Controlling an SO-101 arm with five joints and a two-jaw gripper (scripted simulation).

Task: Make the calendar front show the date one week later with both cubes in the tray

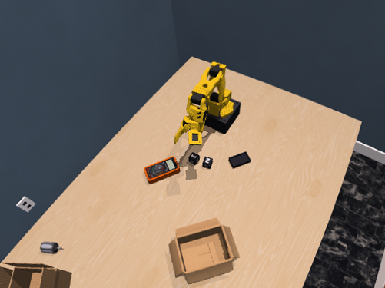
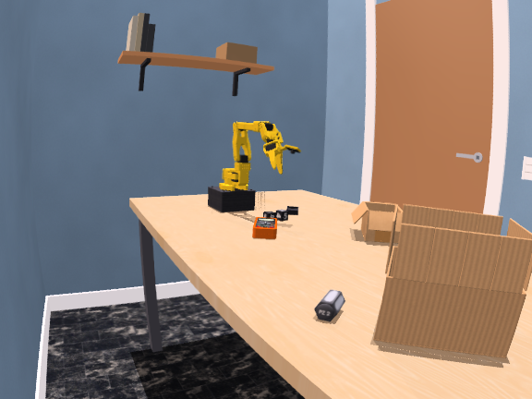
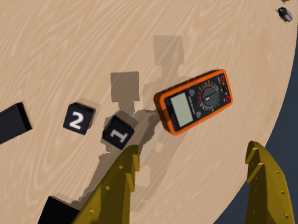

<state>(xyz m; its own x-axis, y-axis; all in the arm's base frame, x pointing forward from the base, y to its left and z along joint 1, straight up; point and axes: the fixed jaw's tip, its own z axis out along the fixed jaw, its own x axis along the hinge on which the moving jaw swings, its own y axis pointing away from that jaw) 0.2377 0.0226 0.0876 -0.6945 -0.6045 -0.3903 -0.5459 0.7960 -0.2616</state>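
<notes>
Fingers stand moderately wide, empty; beside the multimeter the "1" cube lies nearer than the "2" cube, so a descending fingertip could knock its close neighbour askew

Cube 1: black, white "1" on top. Cube 2: black, white "2" on top. Both flat on the table, just apart, turned differently, outside the tray. Tray's black, rectangular, lying flat near cube 2. Month name unreadable; side digits too small.
</notes>
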